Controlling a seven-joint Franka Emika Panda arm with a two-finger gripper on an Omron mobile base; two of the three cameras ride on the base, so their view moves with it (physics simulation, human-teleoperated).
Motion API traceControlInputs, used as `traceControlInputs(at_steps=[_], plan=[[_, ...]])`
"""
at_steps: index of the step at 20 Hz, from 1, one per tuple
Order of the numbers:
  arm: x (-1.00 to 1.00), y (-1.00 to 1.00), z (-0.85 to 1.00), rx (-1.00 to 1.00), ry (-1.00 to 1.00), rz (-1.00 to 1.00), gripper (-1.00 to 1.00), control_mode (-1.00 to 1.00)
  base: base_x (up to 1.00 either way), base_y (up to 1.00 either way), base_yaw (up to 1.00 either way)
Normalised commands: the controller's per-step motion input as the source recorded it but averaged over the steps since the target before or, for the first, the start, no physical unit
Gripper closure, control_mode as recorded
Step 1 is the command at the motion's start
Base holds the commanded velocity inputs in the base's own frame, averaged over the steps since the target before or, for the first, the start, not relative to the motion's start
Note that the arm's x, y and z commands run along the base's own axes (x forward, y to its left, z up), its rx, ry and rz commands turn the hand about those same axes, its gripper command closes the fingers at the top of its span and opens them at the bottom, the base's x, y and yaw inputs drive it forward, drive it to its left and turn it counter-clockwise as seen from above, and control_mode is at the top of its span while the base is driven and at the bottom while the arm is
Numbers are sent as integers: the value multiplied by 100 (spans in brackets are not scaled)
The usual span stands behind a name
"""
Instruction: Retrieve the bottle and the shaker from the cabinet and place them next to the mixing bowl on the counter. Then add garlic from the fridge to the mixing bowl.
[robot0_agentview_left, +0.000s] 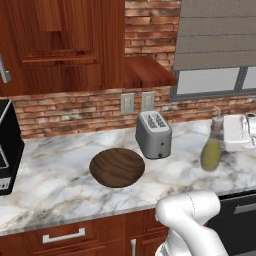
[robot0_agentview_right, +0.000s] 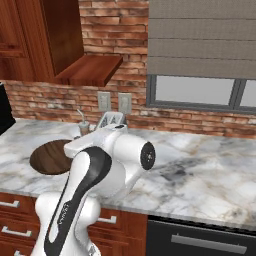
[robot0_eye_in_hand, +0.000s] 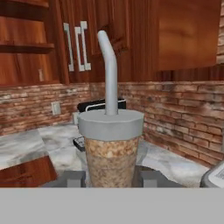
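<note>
The olive bottle with a brownish cork, grey cap and spout (robot0_eye_in_hand: 111, 153) sits between my gripper's (robot0_eye_in_hand: 111, 178) fingertips, and the gripper is shut on it. From the left base, the gripper (robot0_agentview_left: 223, 131) holds this bottle (robot0_agentview_left: 217, 122) over the counter (robot0_agentview_left: 60, 185), right of the toaster. The dark wooden mixing bowl (robot0_agentview_left: 117, 167) lies left of the toaster, apart from the bottle. The cabinet (robot0_agentview_left: 60, 50) hangs at upper left, its shelf (robot0_eye_in_hand: 26, 46) visible. Shaker, garlic and fridge are out of view.
A silver toaster (robot0_agentview_left: 153, 134) stands between bowl and bottle. A black appliance (robot0_agentview_left: 7, 145) sits at the counter's left end. A brick wall with sockets (robot0_agentview_left: 135, 102) and a window (robot0_agentview_left: 215, 80) lie behind. My own arm (robot0_agentview_right: 95, 175) blocks part of the right base view.
</note>
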Motion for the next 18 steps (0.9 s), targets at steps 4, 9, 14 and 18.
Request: traceControlInputs(at_steps=[4, 9, 14, 18], plan=[[62, 9, -75, 0, -3, 26, 100, -100, 0, 0, 0], [73, 3, -73, 3, -4, 24, 100, -100, 0, 0, 0], [67, 20, -41, 2, 0, 12, 100, -100, 0, 0, 0], [71, 25, -20, 0, 2, 0, 100, -100, 0, 0, 0]])
